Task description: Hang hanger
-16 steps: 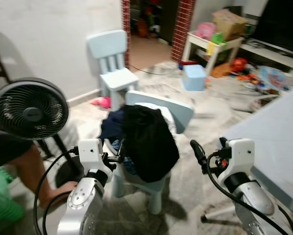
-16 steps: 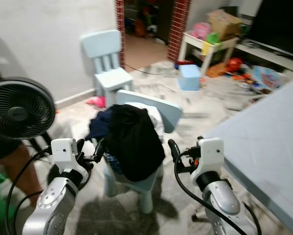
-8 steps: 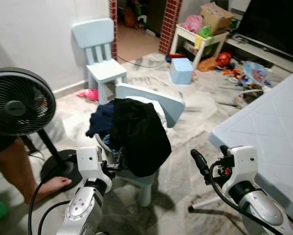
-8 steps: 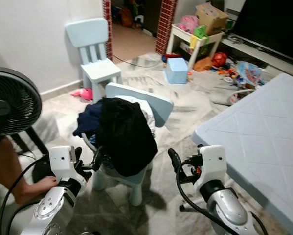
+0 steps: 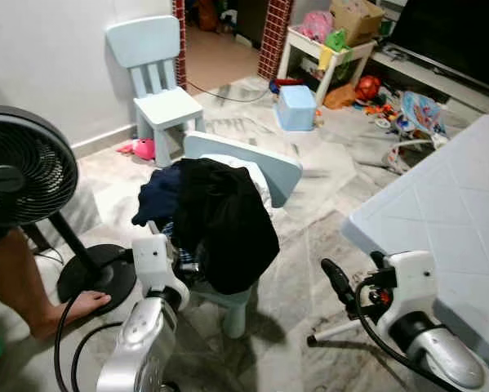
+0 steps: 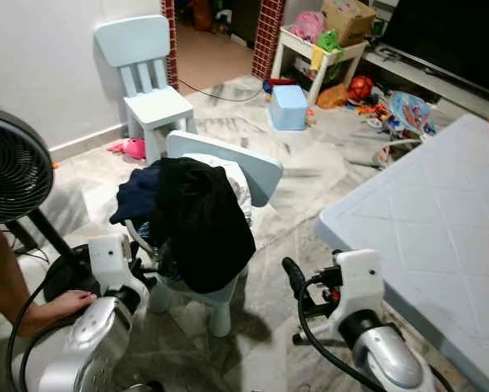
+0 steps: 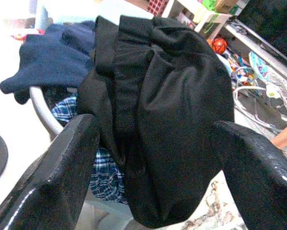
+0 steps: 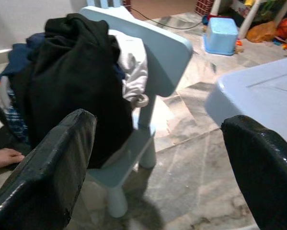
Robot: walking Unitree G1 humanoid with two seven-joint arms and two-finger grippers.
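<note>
Currently the head views show the approach step: no hanger is held, and none can be picked out with certainty. The left gripper (image 5: 181, 267) sits low, just beside a pale blue child's chair (image 5: 264, 167) heaped with clothes. A black garment (image 5: 228, 220) drapes over the heap, with a navy garment (image 5: 153, 202) behind it and a white garment (image 5: 256, 175) against the backrest. The right gripper (image 5: 335, 278) points toward the chair from the other side, well apart from it, beside a pale blue table (image 5: 440, 220). A standing fan (image 5: 20, 167) and a person's bare foot (image 5: 68, 310) occupy the robot's left. A second small chair (image 5: 158, 77) stands against the wall.

Seen from the left wrist, both black fingers (image 7: 62, 172) stand wide apart with nothing between them. The black garment (image 7: 172, 120) hangs straight ahead, near. A pale curved tube (image 7: 45, 112) emerges beneath the navy garment above plaid fabric (image 7: 102, 175); it may be the hanger or a basket rim, which cannot be settled.

Seen from the right wrist, the fingers (image 8: 42, 177) are likewise spread and empty. A small pale looped hook (image 8: 141, 100) protrudes below the white garment (image 8: 131, 67) at the chair's (image 8: 167, 52) backrest; it is possibly a hanger hook.

The next move calls for identifying the hanger within the pile, then advancing one released gripper to close on it without snagging loose fabric.
</note>
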